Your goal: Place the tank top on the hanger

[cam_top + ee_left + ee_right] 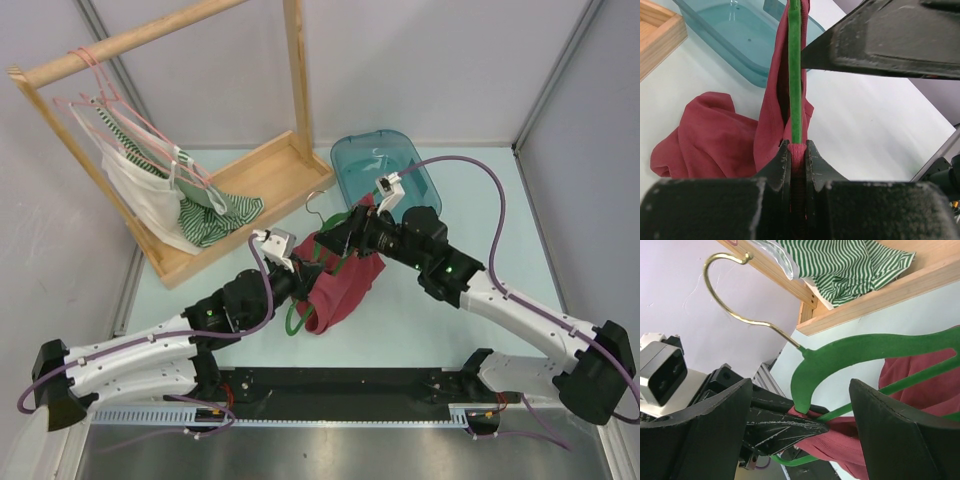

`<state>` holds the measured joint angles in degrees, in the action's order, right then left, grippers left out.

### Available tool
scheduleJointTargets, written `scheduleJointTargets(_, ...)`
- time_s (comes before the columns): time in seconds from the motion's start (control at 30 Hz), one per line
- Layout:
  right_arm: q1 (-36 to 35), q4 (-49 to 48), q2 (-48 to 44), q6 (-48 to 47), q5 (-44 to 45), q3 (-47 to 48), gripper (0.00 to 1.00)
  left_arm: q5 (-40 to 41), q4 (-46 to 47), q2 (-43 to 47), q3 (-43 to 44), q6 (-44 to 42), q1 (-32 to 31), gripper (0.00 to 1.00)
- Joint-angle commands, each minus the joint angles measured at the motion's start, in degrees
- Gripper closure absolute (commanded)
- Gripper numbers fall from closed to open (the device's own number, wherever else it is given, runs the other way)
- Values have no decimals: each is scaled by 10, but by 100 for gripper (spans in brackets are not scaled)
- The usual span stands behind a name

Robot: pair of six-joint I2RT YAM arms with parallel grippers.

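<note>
The dark red tank top hangs from my left gripper, partly draped over the dark green hanger, whose metal hook points toward the back. My left gripper is shut on a strap of the tank top right where it wraps the hanger's arm. My right gripper is open just beyond it. In the right wrist view its jaws stand wide apart on either side of the hanger and the red fabric, touching neither; the hook curves up to the left.
A wooden rack stands at the back left with pale pink hangers, a white garment and a green-and-white striped garment. A teal plastic bin sits behind the right gripper.
</note>
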<state>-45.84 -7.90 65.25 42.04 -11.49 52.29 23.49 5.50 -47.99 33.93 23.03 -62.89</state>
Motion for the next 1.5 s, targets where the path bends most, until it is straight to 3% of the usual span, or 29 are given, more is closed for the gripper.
scheduleJointTargets(0.0,5,-41,11,7,-6,2,17,15,55,5,32,2,-8,100)
scheduleJointTargets(0.17,8,-63,34,18,-35,0,20,9,58,-5,40,-5,-16,100)
scheduleJointTargets(0.27,12,-80,43,25,-58,0,29,-1,58,-4,41,-10,-16,100)
scheduleJointTargets(0.37,21,-93,49,39,-81,0,41,-13,65,0,36,-15,-16,100)
scheduleJointTargets(0.5,27,-120,64,66,-114,-4,70,-31,66,11,25,-13,-16,97)
scheduleJointTargets(0.6,31,-132,68,79,-124,-7,83,-34,58,24,22,-4,-16,66)
scheduleJointTargets(0.63,33,-132,69,82,-125,-7,85,-33,47,35,21,-2,-16,46)
scheduleJointTargets(0.73,46,-137,66,90,-136,-10,90,-33,19,61,20,10,-16,27)
scheduleJointTargets(0.83,59,-147,65,103,-151,-10,92,-54,-5,83,14,19,-16,22)
scheduleJointTargets(1.0,72,-173,66,131,-180,-7,93,-90,-27,126,-17,43,-16,23)
scheduleJointTargets(1.17,74,-186,61,148,-200,-2,93,-157,-40,136,-32,72,-14,30)
scheduleJointTargets(1.47,74,-177,59,153,-210,16,93,-182,-66,170,-66,160,-14,34)
